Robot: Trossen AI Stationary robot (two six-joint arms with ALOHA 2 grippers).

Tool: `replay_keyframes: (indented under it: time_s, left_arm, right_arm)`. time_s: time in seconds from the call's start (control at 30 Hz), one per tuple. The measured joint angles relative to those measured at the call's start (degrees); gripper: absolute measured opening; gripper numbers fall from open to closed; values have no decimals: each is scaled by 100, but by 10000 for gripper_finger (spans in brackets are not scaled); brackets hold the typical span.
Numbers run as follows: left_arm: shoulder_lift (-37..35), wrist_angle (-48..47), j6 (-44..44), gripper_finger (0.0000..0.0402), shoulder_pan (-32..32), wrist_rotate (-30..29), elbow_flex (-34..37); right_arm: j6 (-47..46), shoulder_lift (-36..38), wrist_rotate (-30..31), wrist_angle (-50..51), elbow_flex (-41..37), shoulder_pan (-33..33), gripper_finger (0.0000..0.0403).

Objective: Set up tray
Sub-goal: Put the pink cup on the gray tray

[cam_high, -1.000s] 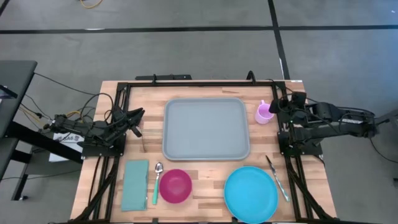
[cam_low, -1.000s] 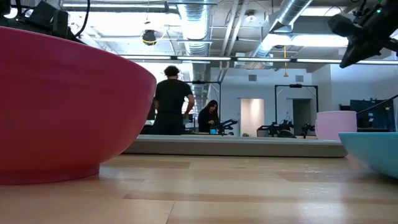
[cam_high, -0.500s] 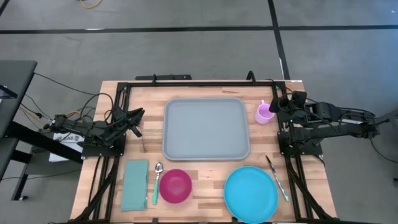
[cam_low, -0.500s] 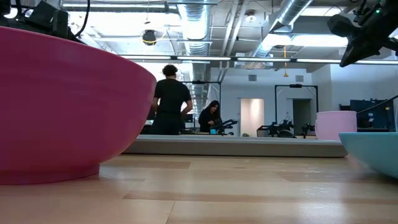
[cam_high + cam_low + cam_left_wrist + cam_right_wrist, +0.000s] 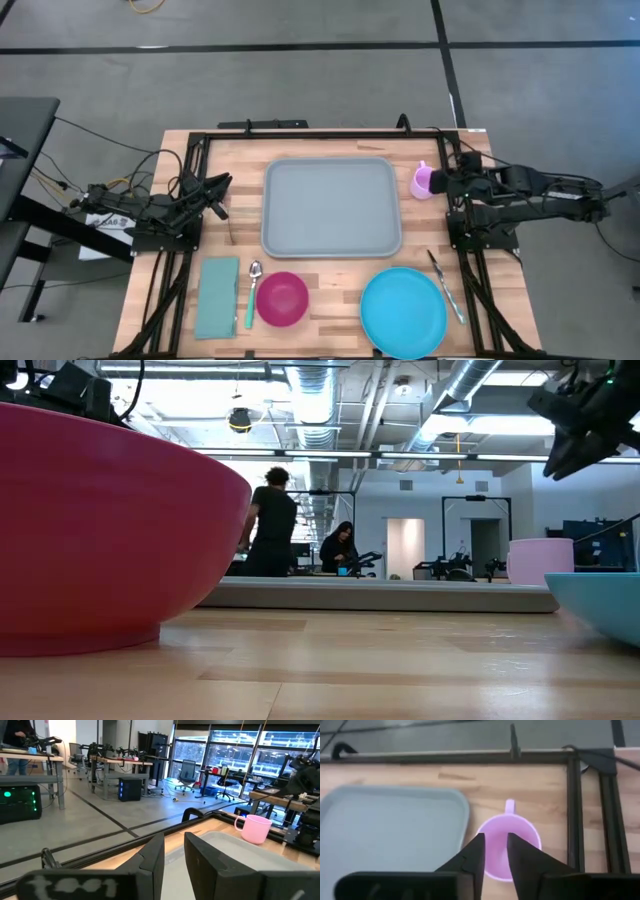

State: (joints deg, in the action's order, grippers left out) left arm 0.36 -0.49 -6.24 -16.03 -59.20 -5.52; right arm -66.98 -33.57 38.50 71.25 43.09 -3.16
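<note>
The grey-blue tray [image 5: 330, 207] lies flat in the middle of the table, toward its far edge; it also shows as tray [image 5: 385, 830]. A pink mug [image 5: 423, 182] stands upright on the wood just right of the tray, handle toward the far edge. My right gripper [image 5: 494, 851] hangs above the mug [image 5: 509, 845], fingers pointing down and slightly open; the low view shows the right gripper [image 5: 585, 425] well above the mug [image 5: 540, 560]. My left gripper [image 5: 218, 188] waits slightly open at the table's left edge, pointing toward the tray.
Along the near edge lie a teal folded napkin [image 5: 217, 297], a spoon [image 5: 252, 290], a magenta bowl [image 5: 282, 298], a round blue plate [image 5: 403, 310] and a teal-handled utensil [image 5: 447, 285]. A black frame [image 5: 330, 131] borders the table. People stand in the room beyond.
My right gripper has moved a short way toward the table's left and near edge, coming over the pink mug, and has tipped down slightly. Nothing on the table has moved. A person in the room behind has turned.
</note>
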Motion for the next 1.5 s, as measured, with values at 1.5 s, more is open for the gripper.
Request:
replay_keyframes:
  time_s: [1.5]
  left_arm:
    - [0, 0, 107, 63, 2, -192, 0]
  right_arm:
    - [2992, -3623, -1919, -1950, -507, -2013, 36]
